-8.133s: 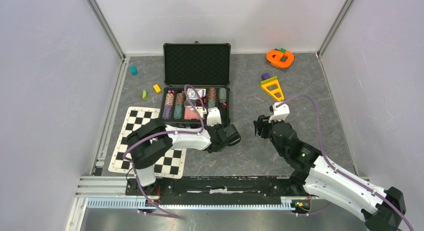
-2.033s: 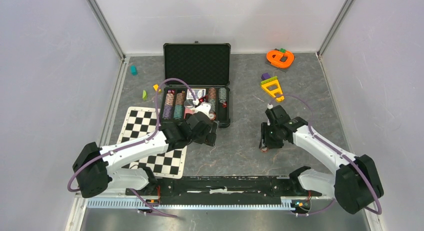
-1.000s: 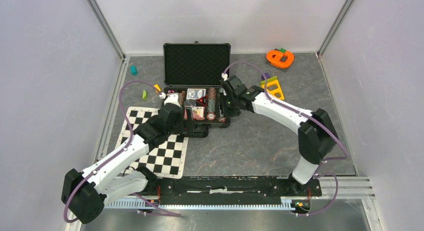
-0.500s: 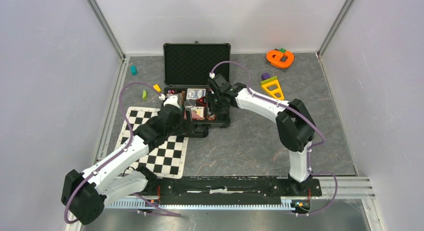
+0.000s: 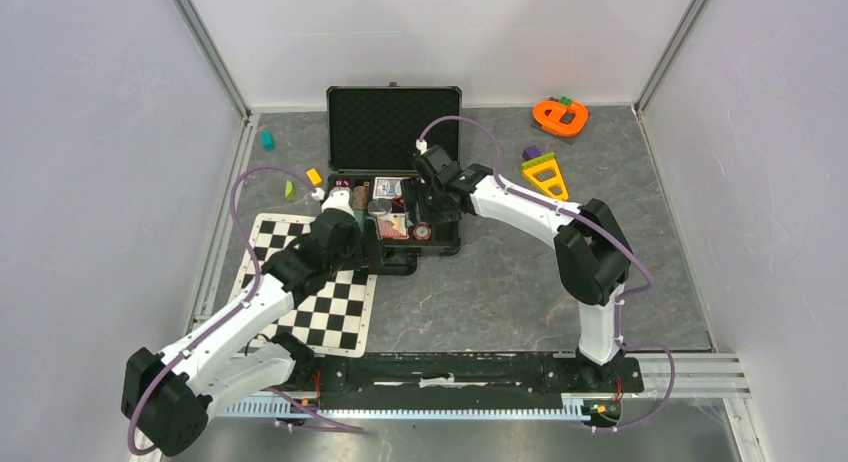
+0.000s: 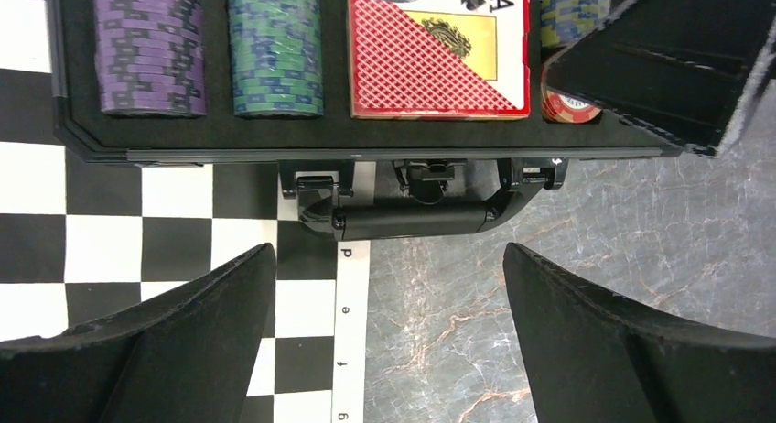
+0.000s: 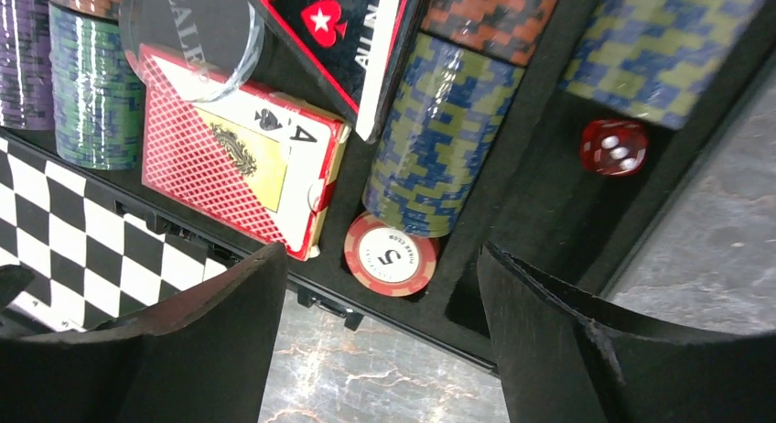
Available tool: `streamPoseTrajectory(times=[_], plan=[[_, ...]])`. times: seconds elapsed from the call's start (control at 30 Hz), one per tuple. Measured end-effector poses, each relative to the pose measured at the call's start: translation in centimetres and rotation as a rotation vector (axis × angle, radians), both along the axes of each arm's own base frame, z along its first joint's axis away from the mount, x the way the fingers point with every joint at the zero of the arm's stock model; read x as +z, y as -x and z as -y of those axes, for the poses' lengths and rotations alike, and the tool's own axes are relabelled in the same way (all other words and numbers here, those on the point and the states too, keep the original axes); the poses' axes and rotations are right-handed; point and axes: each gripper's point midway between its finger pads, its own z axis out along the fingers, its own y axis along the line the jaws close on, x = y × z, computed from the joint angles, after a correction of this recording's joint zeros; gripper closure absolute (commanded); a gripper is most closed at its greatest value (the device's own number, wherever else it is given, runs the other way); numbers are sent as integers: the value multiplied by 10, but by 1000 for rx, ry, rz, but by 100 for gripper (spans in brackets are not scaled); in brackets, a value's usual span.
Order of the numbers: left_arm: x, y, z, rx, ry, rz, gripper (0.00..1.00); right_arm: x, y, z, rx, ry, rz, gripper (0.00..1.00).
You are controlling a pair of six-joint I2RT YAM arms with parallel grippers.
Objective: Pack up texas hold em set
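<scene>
Red and white, the chip (image 7: 391, 254) lies flat in the black case (image 5: 393, 132), right under my right pincer (image 7: 377, 251), spread wide and empty. The case runs sideways, its handle (image 6: 412, 223) under my left pincer (image 6: 389, 249), also spread wide. Grey stone table (image 5: 500, 282), pale walls (image 5: 90, 182).

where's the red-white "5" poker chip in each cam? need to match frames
Top external: round red-and-white plastic poker chip sits at about picture centre.
Left wrist: upper right, partly hidden.
Right wrist: lower centre, the "5" facing the camera.
Shared landmark: red-backed ace-of-spades card deck, directly left of the chip in every view.
</scene>
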Motion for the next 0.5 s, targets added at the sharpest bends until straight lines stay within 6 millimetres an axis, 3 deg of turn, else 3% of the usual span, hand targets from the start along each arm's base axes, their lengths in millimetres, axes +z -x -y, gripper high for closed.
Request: streamPoseTrajectory(times=[0.1, 0.27, 0.4, 0.5], plan=[[4, -3, -6, 24, 9, 15, 0, 12, -8, 7, 5, 7, 54, 17], [17, -15, -24, 102, 39, 61, 0, 58, -34, 30, -25, -76, 182, 19], [23, -29, -49, 208, 66, 86, 0, 93, -79, 85, -144, -173, 306, 24], [34, -35, -67, 289, 97, 125, 0, 103, -118, 133, -259, -196, 373, 37]])
